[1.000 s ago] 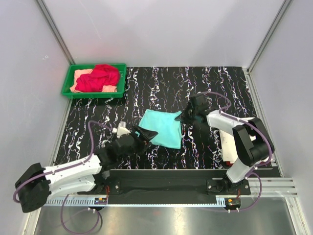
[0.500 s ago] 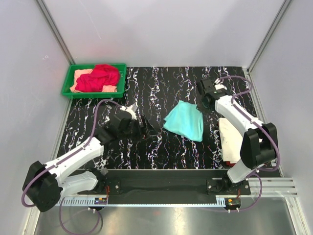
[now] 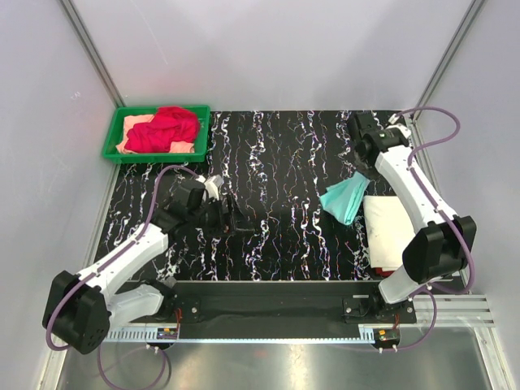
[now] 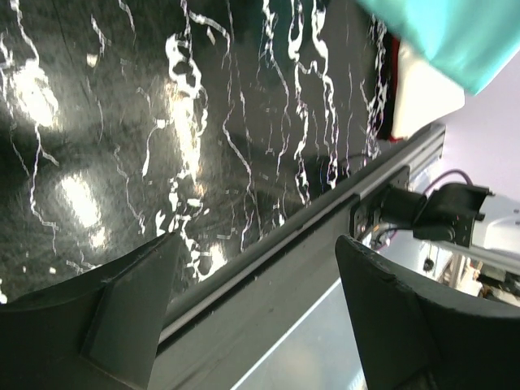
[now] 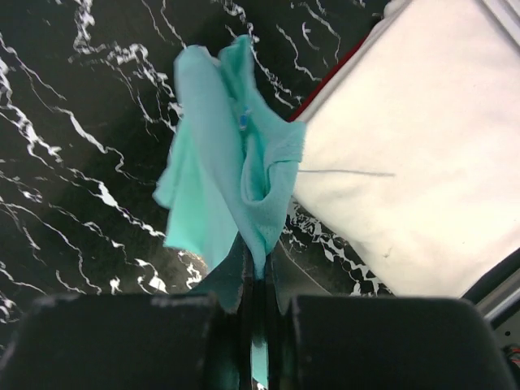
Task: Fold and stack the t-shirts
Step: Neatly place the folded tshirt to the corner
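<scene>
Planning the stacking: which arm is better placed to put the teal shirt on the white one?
Right: right gripper clamps the teal shirt beside the white shirt; left gripper is open, empty.

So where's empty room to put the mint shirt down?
The table is bare in the middle, between the left gripper and the mint shirt, back to the green tray. The right edge is crowded by the white shirt.
</scene>
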